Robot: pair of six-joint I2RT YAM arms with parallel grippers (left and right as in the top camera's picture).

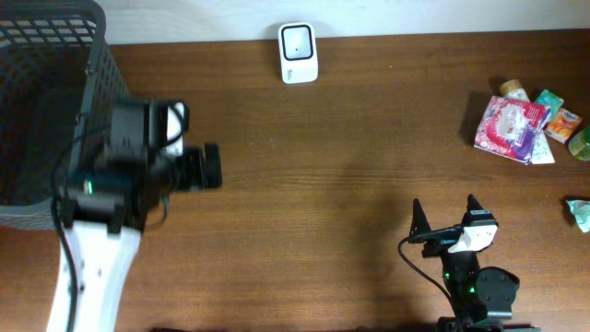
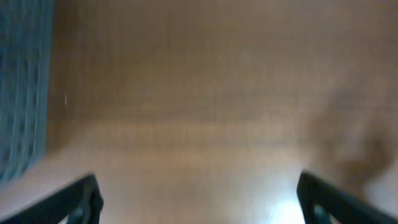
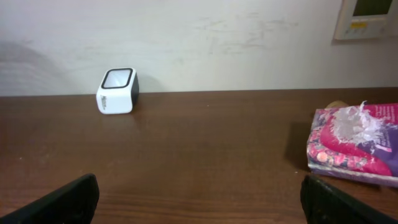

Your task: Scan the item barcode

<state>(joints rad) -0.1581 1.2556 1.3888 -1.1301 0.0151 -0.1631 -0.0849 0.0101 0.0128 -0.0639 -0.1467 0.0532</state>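
Pink packet (image 1: 507, 127) lies by the table's (image 1: 323, 203) right edge, well apart from the white scanner (image 1: 298, 53) at the back edge, and I see my left gripper (image 2: 199, 198) by the basket (image 1: 55, 55) and right gripper (image 1: 444, 205) near the front edge both spread wide, empty.
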